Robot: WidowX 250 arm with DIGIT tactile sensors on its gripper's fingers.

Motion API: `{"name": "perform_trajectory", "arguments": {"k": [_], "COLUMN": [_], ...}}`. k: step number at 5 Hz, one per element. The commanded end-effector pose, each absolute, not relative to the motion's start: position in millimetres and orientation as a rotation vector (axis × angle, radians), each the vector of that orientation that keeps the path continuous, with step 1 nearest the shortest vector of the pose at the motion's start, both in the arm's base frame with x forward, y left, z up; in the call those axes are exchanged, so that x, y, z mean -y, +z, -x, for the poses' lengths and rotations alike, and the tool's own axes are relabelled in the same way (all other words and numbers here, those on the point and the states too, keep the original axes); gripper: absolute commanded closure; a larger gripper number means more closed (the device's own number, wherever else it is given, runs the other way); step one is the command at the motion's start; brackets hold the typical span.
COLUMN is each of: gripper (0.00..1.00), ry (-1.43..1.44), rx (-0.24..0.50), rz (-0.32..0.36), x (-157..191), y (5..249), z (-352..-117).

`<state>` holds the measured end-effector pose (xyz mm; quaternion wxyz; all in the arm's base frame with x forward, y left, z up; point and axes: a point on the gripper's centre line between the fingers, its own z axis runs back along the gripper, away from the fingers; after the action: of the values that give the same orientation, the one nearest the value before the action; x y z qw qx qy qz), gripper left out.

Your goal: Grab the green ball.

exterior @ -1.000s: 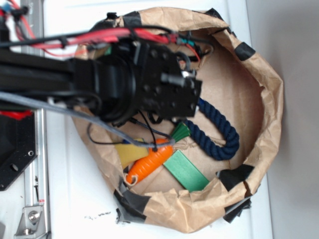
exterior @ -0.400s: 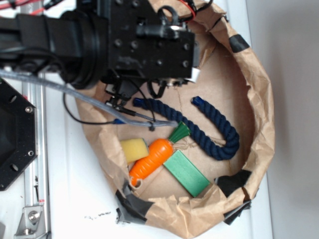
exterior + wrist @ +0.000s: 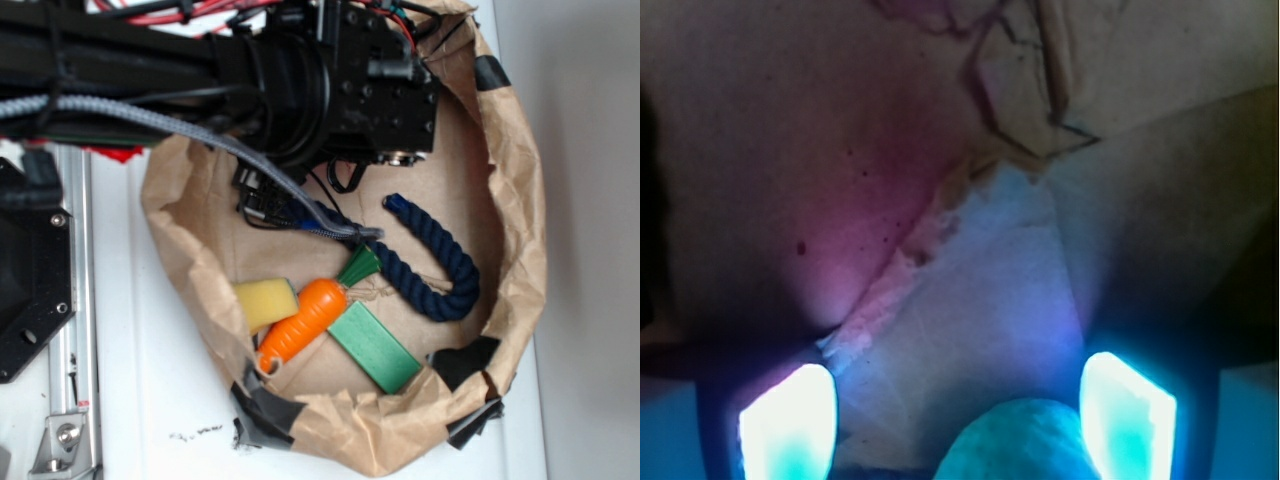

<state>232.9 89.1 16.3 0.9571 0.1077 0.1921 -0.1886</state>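
One green ball (image 3: 1015,442) between spread tool (image 3: 958,420) fingers.

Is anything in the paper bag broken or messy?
Yes. The paper bag is crumpled and patched with black tape, and the wrist view shows a torn, peeling patch of paper. The toys inside look undamaged.

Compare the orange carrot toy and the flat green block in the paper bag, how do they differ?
The carrot toy is orange, rounded and tapered, with a ridged body and a green leafy top; the green block is plain green, flat and rectangular with straight edges. The carrot toy slants up toward the right, while the green block slants down toward the right, so they lie crosswise. Both rest on the floor of the paper bag, close beside each other.
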Motion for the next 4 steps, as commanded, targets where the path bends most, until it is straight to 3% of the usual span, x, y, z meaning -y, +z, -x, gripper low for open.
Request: {"name": "perform_trajectory", "arguments": {"k": [1, 2, 3, 4], "gripper": [0.0, 0.3, 0.46, 0.0], "ry": [-0.343, -0.332, -0.313, -0.251], "rx": [-0.39, -0.389, -0.371, -0.252], "rz": [-0.304, -0.328, -0.315, -0.239], "x": [-83.5, -84.7, -87.4, -92.2], "y": [8.9, 11.0, 17.5, 56.8], "z": [-230.2, -227.3, -224.3, -225.7]}}
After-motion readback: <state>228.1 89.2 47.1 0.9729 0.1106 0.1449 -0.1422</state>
